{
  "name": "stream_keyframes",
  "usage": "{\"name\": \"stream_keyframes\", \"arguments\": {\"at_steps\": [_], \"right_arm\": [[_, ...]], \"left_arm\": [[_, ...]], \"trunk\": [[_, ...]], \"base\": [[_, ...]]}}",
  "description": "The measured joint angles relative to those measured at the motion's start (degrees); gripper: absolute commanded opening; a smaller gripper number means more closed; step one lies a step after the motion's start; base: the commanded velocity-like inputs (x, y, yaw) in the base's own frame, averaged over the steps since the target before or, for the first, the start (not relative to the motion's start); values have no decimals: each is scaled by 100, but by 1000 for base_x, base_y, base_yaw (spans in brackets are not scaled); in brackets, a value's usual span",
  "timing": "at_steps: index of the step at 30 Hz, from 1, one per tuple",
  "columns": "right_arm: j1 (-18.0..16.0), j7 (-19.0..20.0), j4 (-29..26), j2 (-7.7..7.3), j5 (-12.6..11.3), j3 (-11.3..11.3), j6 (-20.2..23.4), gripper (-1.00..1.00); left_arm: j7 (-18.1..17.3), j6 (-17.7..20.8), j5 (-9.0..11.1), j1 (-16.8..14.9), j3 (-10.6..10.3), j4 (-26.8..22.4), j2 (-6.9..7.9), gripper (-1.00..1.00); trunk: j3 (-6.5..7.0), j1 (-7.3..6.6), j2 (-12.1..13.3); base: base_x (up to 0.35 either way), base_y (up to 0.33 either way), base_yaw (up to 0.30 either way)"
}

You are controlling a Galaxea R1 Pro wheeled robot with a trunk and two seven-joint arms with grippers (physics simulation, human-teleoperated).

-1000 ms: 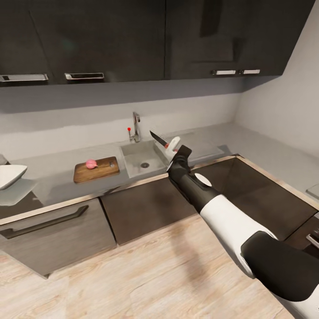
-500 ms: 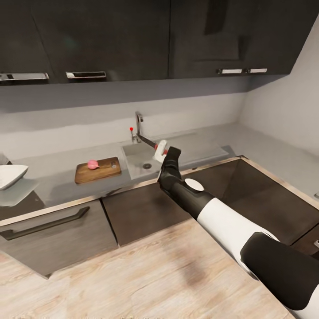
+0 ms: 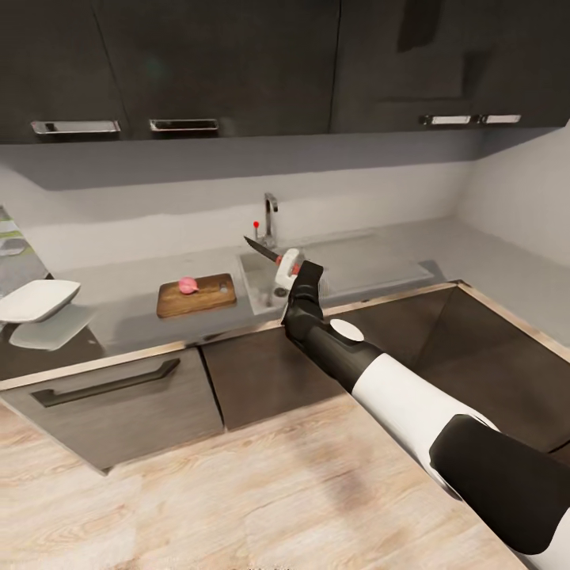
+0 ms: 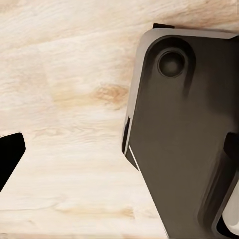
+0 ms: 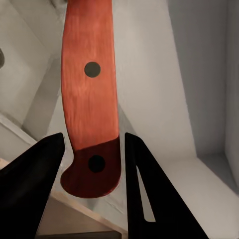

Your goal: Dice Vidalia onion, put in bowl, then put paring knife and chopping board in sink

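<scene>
My right gripper [image 3: 290, 269] is shut on the paring knife [image 3: 261, 249], holding it in the air over the sink [image 3: 255, 279] with the dark blade pointing toward the faucet. In the right wrist view the red handle [image 5: 92, 99] sits between the two dark fingers [image 5: 32, 189]. The pink onion [image 3: 188, 286] rests on the brown chopping board [image 3: 207, 297], on the countertop [image 3: 127, 317] left of the sink. At the far left stands the white bowl [image 3: 39, 299]. A black fingertip [image 4: 10, 154] of my left gripper shows at the picture's edge over the floor.
A chrome faucet [image 3: 271, 215] with a red knob [image 3: 255, 225] stands behind the basin. Dark upper cabinets [image 3: 237, 63] hang above, dark drawer fronts [image 3: 119, 396] sit below the counter. The light wood floor [image 3: 237, 491] lies in front. My dark base [image 4: 184, 139] is under the left wrist.
The head view has swung, shifting the whole scene to the right. My right gripper has carried the knife leftward, from beside the basin to over it. The onion and board have not moved.
</scene>
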Motion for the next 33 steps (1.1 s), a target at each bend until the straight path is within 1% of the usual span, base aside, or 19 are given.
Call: {"name": "stream_keyframes", "arguments": {"at_steps": [22,28,33], "right_arm": [[8,-7,0,0,-4,0,-4,-100],[16,-6,2,0,-8,-2,-5,-100],[16,-6,6,0,-12,-2,-5,-100]], "left_arm": [[0,0,0,0,0,-3,-6,100],[2,-2,0,0,7,-6,1,100],[4,-2,0,0,9,-5,2,100]], "trunk": [[-162,0,0],[-205,-1,0],[-240,-2,0]], "base": [[0,2,182],[23,220,200],[162,248,200]]}}
